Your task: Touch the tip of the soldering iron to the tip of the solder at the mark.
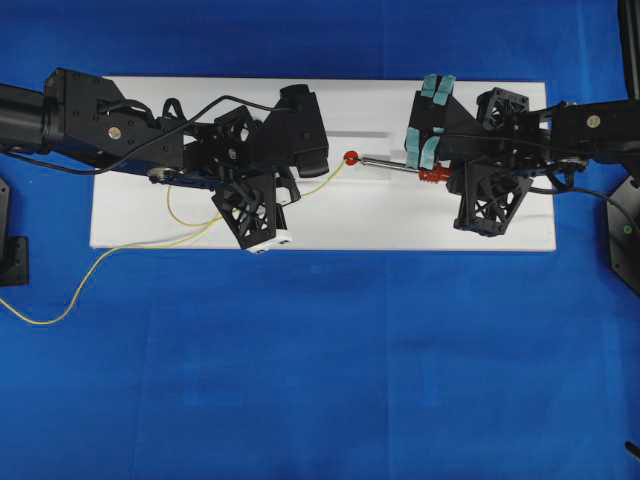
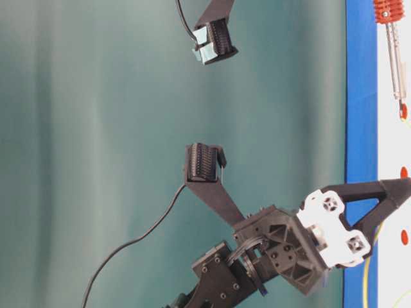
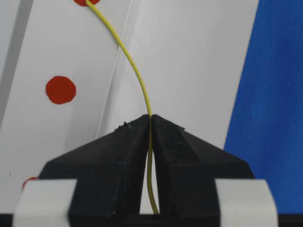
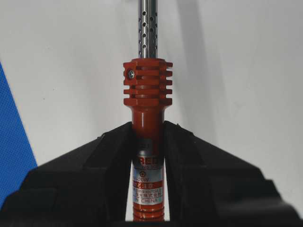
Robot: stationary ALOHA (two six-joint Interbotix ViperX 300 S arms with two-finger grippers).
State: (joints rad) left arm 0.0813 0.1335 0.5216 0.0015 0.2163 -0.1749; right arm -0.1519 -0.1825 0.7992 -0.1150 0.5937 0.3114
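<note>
Blue cloth (image 1: 320, 380) covers the bench, and a white board (image 1: 400, 225) lies flat on it with both arms reaching in over its ends. From the left of the overhead view the left gripper (image 3: 151, 124) has its jaws pressed together on the solder (image 3: 135, 71), the thin yellow wire passing straight up through the seam between them (seen plainly from the left wrist). Ahead of the jaws the wire arcs up and to the left across the board, and its end lies on a red dot (image 3: 86, 2) at the top edge of that view; another red dot (image 3: 60, 89) sits apart to the left. Behind the gripper the solder trails in loose loops off the board onto the cloth. On the right, the right gripper (image 4: 148, 137) is clamped on the orange-red handle of the soldering iron (image 4: 147, 90), whose perforated silver shaft points away over the board. Overhead, the iron's tip reaches the red mark (image 1: 351, 158) in the middle of the board, where the solder's end also arrives
</note>
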